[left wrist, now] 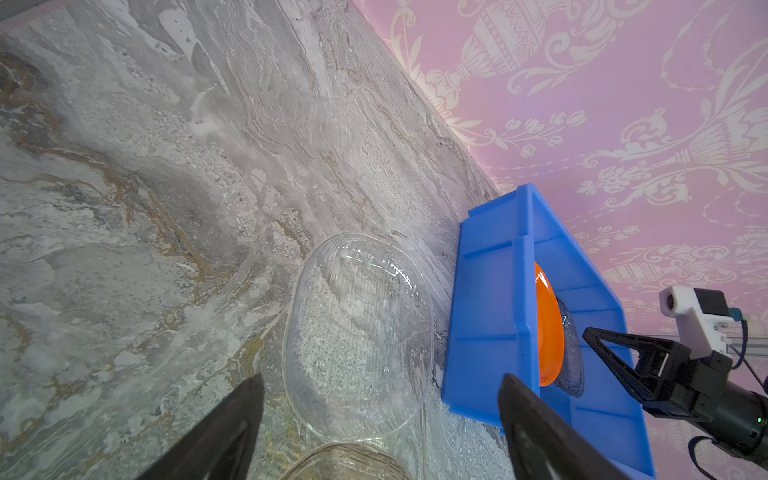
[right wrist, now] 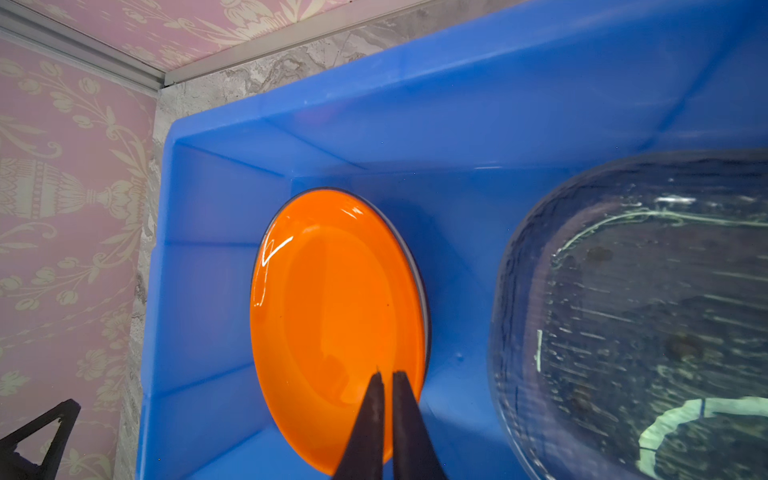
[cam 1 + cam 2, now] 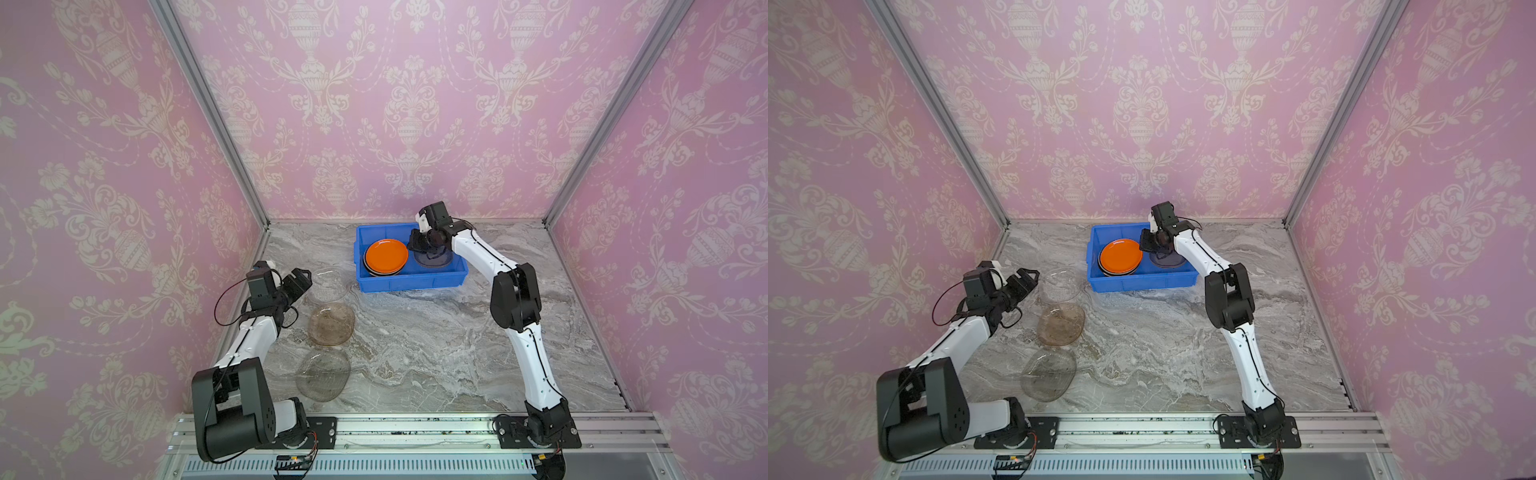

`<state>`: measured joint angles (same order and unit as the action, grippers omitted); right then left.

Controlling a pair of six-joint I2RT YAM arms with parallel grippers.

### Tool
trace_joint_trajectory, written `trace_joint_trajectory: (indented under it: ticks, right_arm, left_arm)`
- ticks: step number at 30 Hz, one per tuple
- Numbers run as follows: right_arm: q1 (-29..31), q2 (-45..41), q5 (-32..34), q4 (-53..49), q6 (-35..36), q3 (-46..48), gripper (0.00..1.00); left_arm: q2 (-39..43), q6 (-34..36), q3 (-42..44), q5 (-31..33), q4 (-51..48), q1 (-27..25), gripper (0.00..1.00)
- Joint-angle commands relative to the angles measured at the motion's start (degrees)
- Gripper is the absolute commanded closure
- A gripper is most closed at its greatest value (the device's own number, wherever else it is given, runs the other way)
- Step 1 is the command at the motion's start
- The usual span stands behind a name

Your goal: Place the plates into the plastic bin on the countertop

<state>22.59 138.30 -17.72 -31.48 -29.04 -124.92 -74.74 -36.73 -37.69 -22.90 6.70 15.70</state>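
my right end effector (image 2: 385, 376) is clenched, its two tips almost together with nothing between them. it hangs over the blue bin (image 3: 409, 282), about where the orange plate (image 2: 336, 324) meets the gap beside it. that orange plate tops a stack of darker plates in the bin's half toward my left arm. in the bin's other half a smoky glass plate (image 2: 636, 316) lies just beside the stack.

my left end effector (image 1: 380, 380) is released, jaws spread wide and empty. it is outside the bin on the left-arm side, over the edge of the clear glass plate (image 1: 357, 340). this plate lies flat on the bench (image 3: 436, 345) just beside the bin's short wall. farther from the bin, in a row toward my base, lie a brownish glass plate (image 3: 331, 324) and then a greyish glass plate (image 3: 323, 376), both flat on the bench.
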Motion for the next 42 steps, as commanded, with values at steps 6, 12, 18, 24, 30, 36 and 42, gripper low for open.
trace_joint_trajectory:
  ticks: [6,12,18,24,30,36,42]
  right_arm:
    - [0.2,3.6,-1.1,-1.3,-1.6,-2.8,0.92]
    - [0.4,4.4,-2.7,-0.2,-2.6,-3.3,0.92]
    - [-0.4,2.4,-5.0,0.9,-3.2,-3.0,0.91]
    - [-1.5,-10.1,-5.8,7.2,-3.8,5.7,0.80]
    - [-1.3,-20.8,-8.7,16.4,-7.6,16.8,0.79]
    - [-1.3,-25.2,-8.9,17.9,-7.6,21.3,0.80]
    - [-1.3,-25.3,-9.1,17.6,-7.2,21.8,0.80]
  left_arm:
    - [-1.5,-0.8,0.8,-1.8,1.7,0.4,0.10]
    - [-2.0,-0.8,0.5,-1.9,1.8,0.4,0.10]
    - [-2.3,-0.3,0.2,-1.2,1.3,0.5,0.11]
    - [-4.0,0.1,0.1,-0.2,0.8,0.4,0.14]
    - [-8.9,-0.8,0.3,-1.6,4.8,0.4,0.43]
    - [-12.3,0.0,-0.2,-2.2,4.9,0.4,0.57]
    - [-14.1,0.5,0.2,-2.3,5.4,0.5,0.59]
